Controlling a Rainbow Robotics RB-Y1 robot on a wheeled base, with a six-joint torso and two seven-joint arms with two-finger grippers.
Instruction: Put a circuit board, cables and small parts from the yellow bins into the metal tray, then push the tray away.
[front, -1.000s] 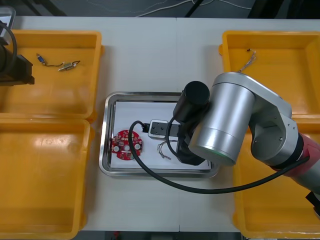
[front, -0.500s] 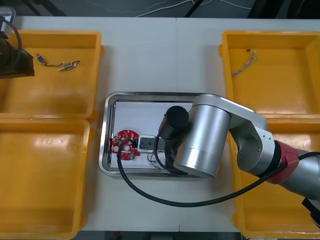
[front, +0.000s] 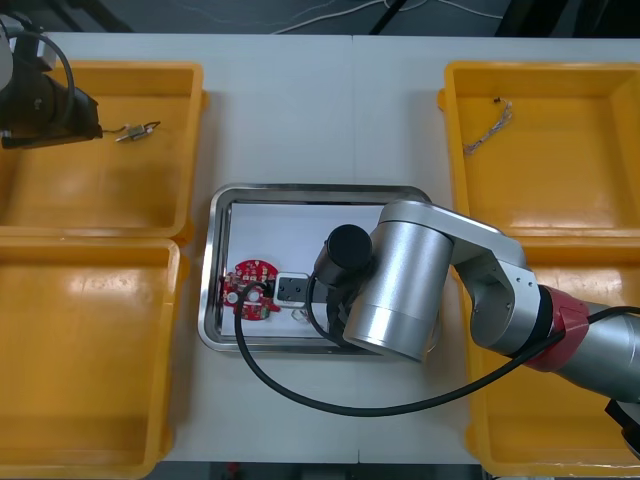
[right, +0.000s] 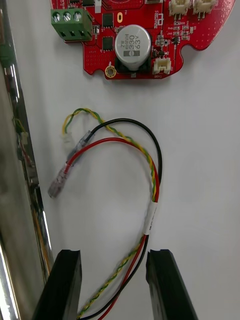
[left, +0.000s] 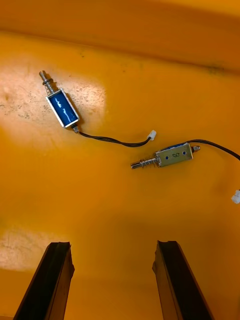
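hidden, tray: the right arm (front: 400, 285) hangs over the metal tray (front: 300, 189). Its silver casing blocks your look at the tray's right half and near-right corner.
hidden, bin: the left arm (front: 40, 100) covers the far-left corner of the far left bin (front: 110, 200) and is itself cut by the picture's edge. From the front you get just one small part beside it.
cut off: the circuit board (right: 135, 30) runs out of the right wrist view, so you see only the edge facing the fingers. The cable bundle (right: 152, 170) leaves that view between the fingers, its tail unseen.
hard to tell: you can't call the colour of the thin twisted cable (front: 490, 125) near the far-left corner of the far right bin (front: 560, 180).
count, yellow bins: 4, two at each side of the bench.
count, tray: 1, mid-bench between the bins, white inside.
count, board: 1, red and round, by the tray's left edge, nearer its near-left corner.
count, cables: 2. The bundle has red, black and twisted yellow-green leads. It lies on the tray floor just beside the board, close to the tray's wall.
count, small metal parts (left: 60, 107): 2, blue-labelled, each with a thin black lead. They lie apart on the far left bin's floor, toward its far edge; the second part (left: 172, 156) is the one nearer the fingers.
right gripper (right: 114, 252): low in the tray, jaws released and standing wide. The bundle passes between them; you can't tell if it touches either one.
left gripper (left: 112, 245): over the far left bin's floor, jaws released, holding nothing, both parts beyond the fingertips.
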